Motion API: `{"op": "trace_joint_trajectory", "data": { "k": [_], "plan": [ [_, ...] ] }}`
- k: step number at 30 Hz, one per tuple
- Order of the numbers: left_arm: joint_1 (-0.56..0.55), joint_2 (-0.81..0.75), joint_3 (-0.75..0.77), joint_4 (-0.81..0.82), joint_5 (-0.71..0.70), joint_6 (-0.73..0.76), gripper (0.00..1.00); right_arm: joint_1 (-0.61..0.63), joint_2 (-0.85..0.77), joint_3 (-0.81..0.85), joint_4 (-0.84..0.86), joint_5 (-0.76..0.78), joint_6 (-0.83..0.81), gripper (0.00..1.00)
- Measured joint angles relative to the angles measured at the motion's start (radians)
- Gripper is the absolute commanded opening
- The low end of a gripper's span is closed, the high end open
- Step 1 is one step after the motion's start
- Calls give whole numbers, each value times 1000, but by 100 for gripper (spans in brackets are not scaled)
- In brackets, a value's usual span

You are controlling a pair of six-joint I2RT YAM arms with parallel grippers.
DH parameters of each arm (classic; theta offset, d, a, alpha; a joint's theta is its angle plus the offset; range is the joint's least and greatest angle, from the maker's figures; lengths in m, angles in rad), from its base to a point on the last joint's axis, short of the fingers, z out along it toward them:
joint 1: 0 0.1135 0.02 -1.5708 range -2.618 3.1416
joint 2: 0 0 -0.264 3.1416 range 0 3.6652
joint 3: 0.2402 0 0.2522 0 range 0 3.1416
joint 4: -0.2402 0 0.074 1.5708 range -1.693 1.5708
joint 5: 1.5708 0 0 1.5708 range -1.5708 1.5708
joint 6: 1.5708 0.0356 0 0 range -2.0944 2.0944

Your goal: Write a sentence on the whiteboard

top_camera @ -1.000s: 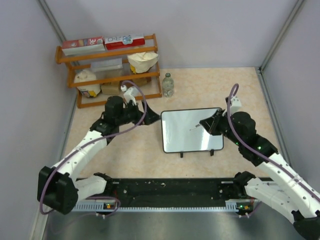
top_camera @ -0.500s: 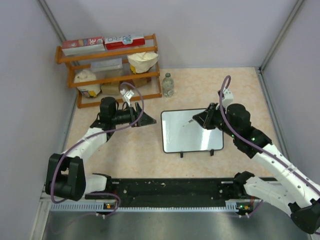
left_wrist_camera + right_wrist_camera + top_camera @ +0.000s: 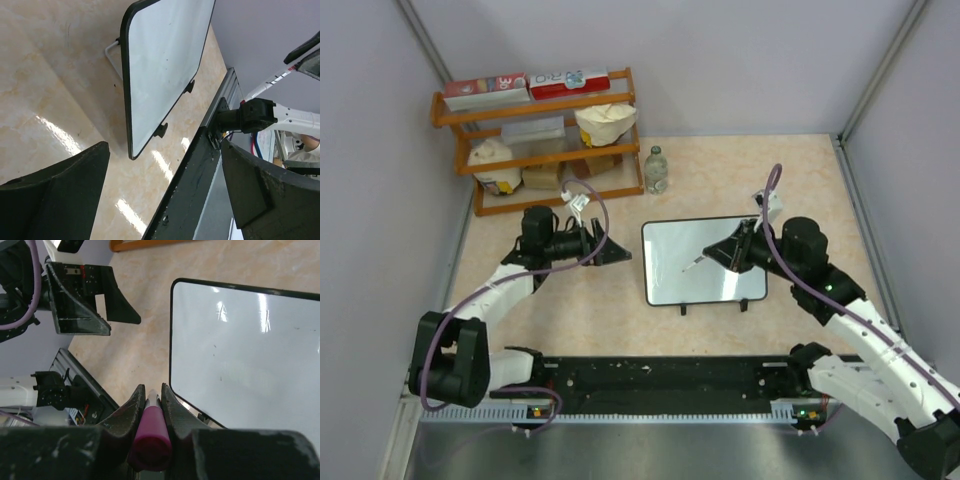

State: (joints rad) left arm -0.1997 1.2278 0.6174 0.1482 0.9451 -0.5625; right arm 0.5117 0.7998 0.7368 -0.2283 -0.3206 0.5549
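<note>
Whiteboard (image 3: 712,278) with a thin black frame sits at the centre of the top view, on a beige marbled counter (image 3: 750,170). Its small black feet lie along the lower edge. The white surface looks blank apart from glare and a few tiny specks. We see none of the sentence on it yet, so we judge the writing has not begun.

From the right of the frame, the right gripper (image 3: 725,252) reaches in over the board. It is closed tightly on a pink marker (image 3: 698,261). In the right wrist view the marker's barrel is pinched between the two fingers, its tip pointing ahead and down towards the board's left part. We read this as a writing grip, aimed where a first line would begin. We cannot tell whether the tip touches the surface or sits just above it.

The left gripper (image 3: 618,250) is just beside the board's left edge, apart from it. Its jaws are spread wide and hold nothing. The left wrist view shows the board framed between the two dark fingers. It may be placed there to steady the board against the marker's push, though that is our guess.

At the upper left stands an orange shelf rack (image 3: 545,140) of boxes and bags. A small bottle (image 3: 657,170) stands beside it, well apart from the work.
</note>
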Motion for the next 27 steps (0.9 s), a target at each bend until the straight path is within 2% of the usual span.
{"op": "trace_joint_trajectory", "data": {
  "k": [7, 17, 27],
  "plan": [
    [-16, 40, 0, -1, -1, 22, 96, 0, -55, -40, 10, -46, 6, 0],
    [-26, 50, 3, -10, -26, 57, 97, -2, -39, -42, 14, -65, -4, 0],
    [-54, 221, 25, 89, 15, 56, 93, -4, -40, -43, 30, -18, -55, 0]
  ]
}}
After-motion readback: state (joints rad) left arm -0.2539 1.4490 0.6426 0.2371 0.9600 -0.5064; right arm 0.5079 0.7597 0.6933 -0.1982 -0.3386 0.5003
